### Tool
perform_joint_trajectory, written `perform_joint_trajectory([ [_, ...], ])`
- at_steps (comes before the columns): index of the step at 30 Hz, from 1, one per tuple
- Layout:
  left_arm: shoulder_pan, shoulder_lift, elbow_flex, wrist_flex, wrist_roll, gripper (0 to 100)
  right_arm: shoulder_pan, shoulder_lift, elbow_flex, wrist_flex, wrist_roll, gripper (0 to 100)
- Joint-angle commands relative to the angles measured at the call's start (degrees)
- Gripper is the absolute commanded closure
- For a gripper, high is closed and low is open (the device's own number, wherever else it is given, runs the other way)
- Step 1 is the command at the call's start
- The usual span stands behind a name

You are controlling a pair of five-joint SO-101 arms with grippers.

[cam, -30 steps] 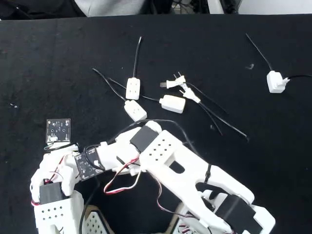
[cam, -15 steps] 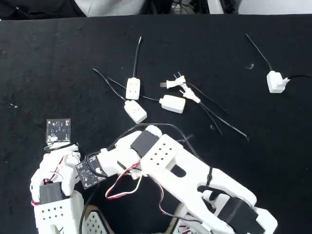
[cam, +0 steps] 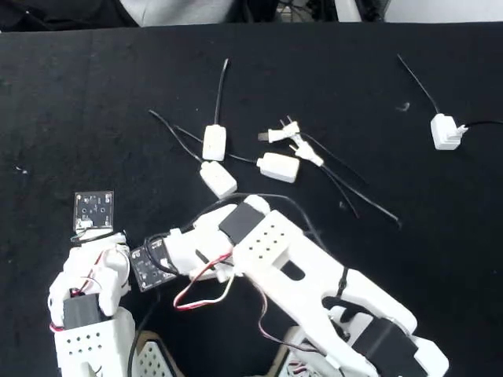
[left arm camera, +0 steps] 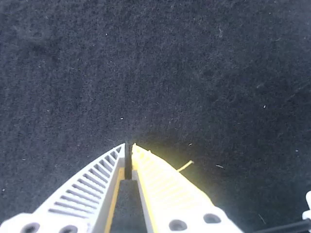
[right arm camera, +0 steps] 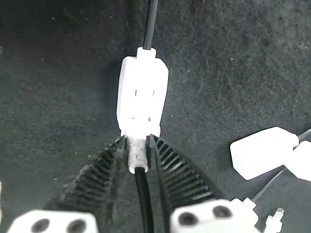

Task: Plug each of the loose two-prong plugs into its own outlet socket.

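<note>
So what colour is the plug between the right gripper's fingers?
The plug is white; clearest in the right wrist view.

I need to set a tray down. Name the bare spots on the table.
Bare: the far-left table, beyond the left arm and left of the sockets; the near-right corner, past the cables. Crowded: the centre, with sockets, loose plugs and the right arm.

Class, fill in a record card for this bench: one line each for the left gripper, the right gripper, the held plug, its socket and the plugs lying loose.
Left gripper: shut, empty, over bare table
Right gripper: shut on held plug
Held plug: butted against the near end of socket; prongs hidden
Socket: white, slots showing, cable leaving far end
Loose plugs: first loose plug and second loose plug, close together, unplugged
</note>
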Motion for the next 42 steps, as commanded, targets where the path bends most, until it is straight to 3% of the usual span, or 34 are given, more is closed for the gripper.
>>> perform_joint_trajectory([
  [1,0.4,-0.5,0.0,-0.4,-0.4,97,1.3,0.0,2.2,-0.6,0.7,98.8],
  [23,0.4,-0.5,0.0,-0.4,-0.4,97,-1.1,-0.6,0.7,-0.1,-2.3,98.8],
  [32,0.4,-0.5,0.0,-0.4,-0.4,97,-5.4,-0.3,-0.7,3.4,1.9,98.8],
  [42,0.3,-0.5,0.0,-0.4,-0.4,97,-5.3,-0.7,-3.6,5.7,2.1,98.8],
])
